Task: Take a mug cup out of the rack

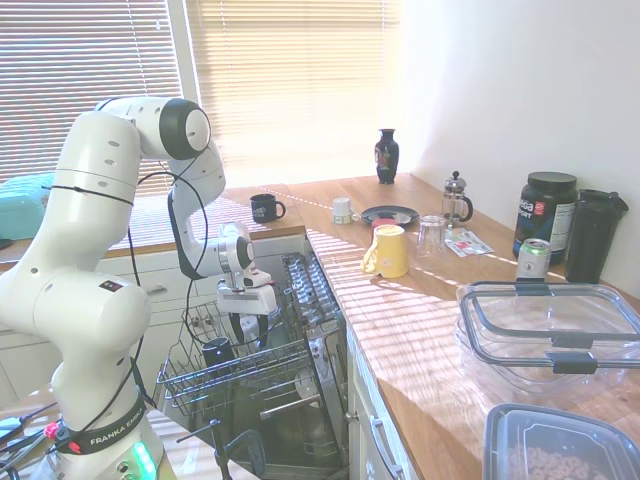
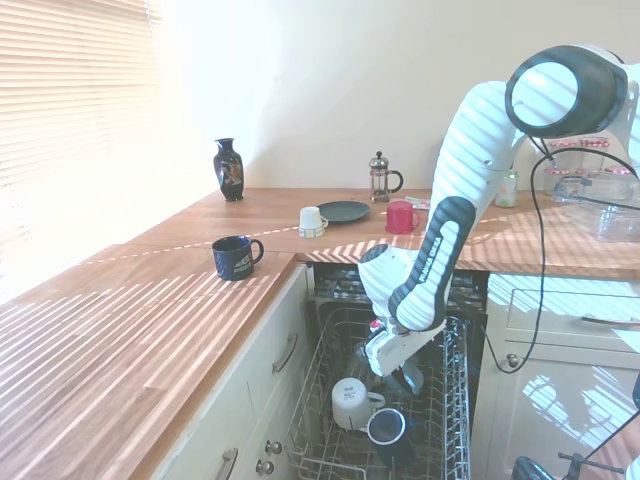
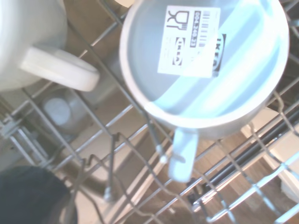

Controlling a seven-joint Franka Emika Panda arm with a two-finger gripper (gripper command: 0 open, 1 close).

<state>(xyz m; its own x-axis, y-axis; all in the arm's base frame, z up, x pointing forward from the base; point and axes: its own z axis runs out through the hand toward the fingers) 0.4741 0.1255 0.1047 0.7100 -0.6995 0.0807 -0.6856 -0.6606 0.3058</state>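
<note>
1. Pincer (image 2: 408, 380) on the white arm hangs low over the grey metal wire rack (image 2: 452, 400); its fingers stand apart.
2. White mug cup (image 2: 385, 427) sits bottom-up in the rack, just below the pincer, a white label on its base (image 3: 194, 39).
3. White mug (image 2: 351, 403) lies touching beside it.
4. Dark printed mug (image 2: 235, 257) stands on the wooden bench (image 2: 120, 340) above.

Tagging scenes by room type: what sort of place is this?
Almost certainly a home kitchen: a long wooden countertop, an open dishwasher with a grey wire rack holding mugs, and a glass French press on the counter.
</note>
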